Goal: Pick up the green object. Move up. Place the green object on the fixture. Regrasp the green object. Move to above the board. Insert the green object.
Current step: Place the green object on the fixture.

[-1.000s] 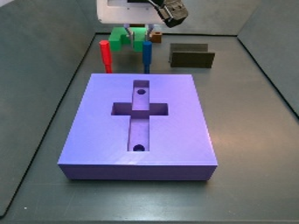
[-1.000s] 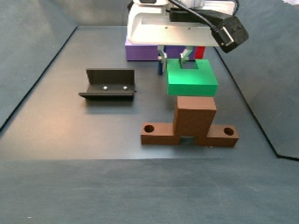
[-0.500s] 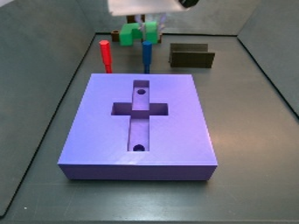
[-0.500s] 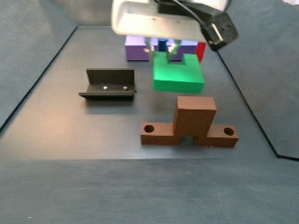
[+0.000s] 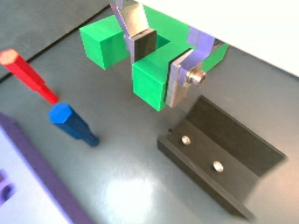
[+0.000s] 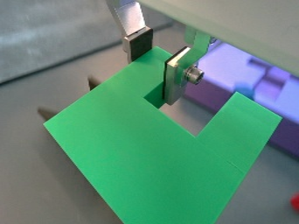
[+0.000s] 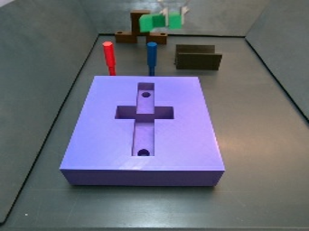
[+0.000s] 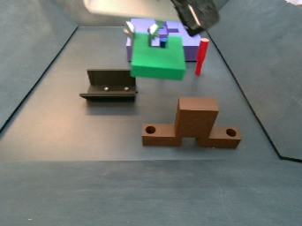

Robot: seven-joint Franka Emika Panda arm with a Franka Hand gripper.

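We see the green object (image 8: 158, 56) hanging clear of the floor, its broad flat face turned up and slightly tilted, above the space between the fixture (image 8: 109, 86) and the brown wooden stand (image 8: 195, 124). In a wrist view its two prongs (image 6: 239, 131) reach toward the lavender board (image 6: 258, 73), with the square notch between them. It is bright green, blocky and U-shaped. The gripper (image 6: 160, 59) comes down from above, its silver plate fingers (image 5: 184, 72) closed onto one prong of the piece, dark pads against the green. In a side view the piece (image 7: 158, 20) sits high behind the red peg (image 7: 108, 56) and blue peg (image 7: 152, 55), beyond the board (image 7: 145, 131).
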